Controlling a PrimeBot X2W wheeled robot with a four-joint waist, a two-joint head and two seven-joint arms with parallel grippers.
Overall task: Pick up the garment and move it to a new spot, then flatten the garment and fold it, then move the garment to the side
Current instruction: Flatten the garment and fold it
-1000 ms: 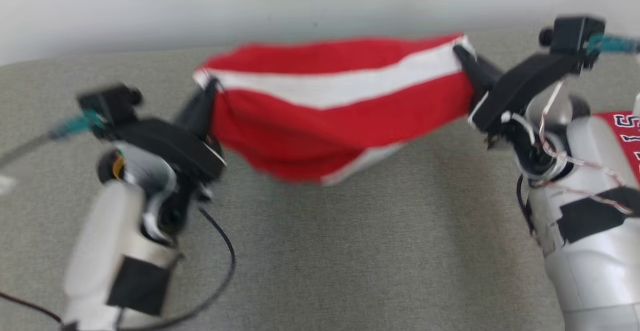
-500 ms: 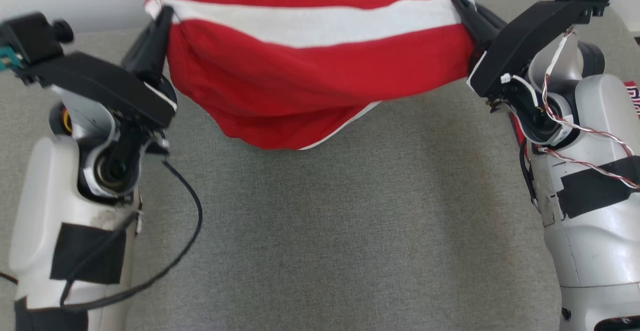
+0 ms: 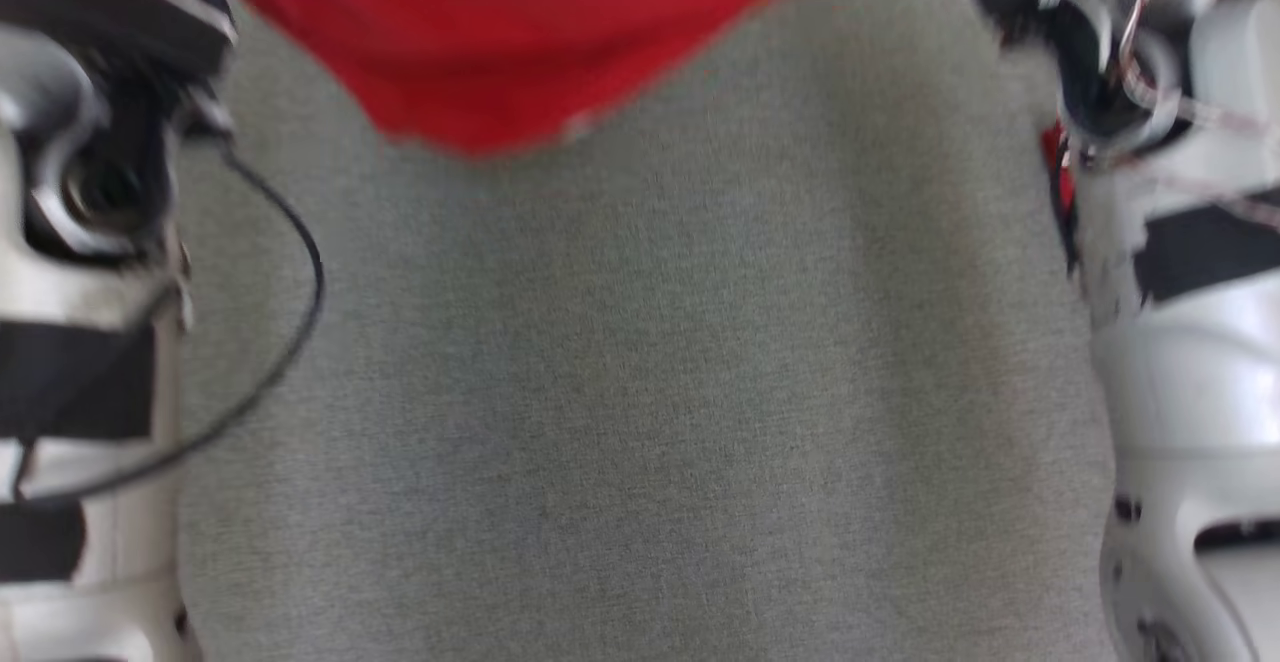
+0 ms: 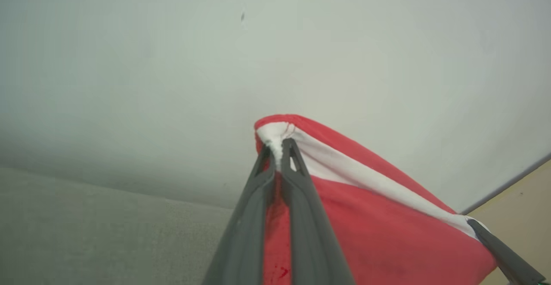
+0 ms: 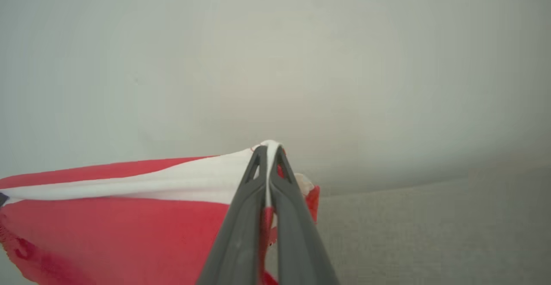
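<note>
Head view, blurred: the red garment [image 3: 500,42] hangs across the top of the frame, its lowest fold sagging toward the upper centre above the grey fabric-covered table [image 3: 650,392]. Whether that fold touches the table cannot be told through the blur. The pale left forearm [image 3: 70,342] fills the left edge and the pale right forearm [image 3: 1190,342] the right edge, each banded with black tape. A thin black cable [image 3: 318,282] loops out from the left forearm over the table.

In the left wrist view, the left jaws are pressed together on a corner of the garment [image 4: 366,216], where its white band bunches between the tips of the two dark fingers [image 4: 249,216]. The white band runs from there toward the lower right of the frame, where a dark fingertip of the other arm [image 4: 503,255] meets it. A plain pale wall [image 4: 172,61] fills the upper frame.

In the right wrist view, the right jaws are likewise pinching the garment [image 5: 107,224], the white band squeezed between the dark fingers [image 5: 241,233] at centre frame. The cloth stretches off to the left edge, red below the white band. The table [image 5: 430,233] lies at lower right.
</note>
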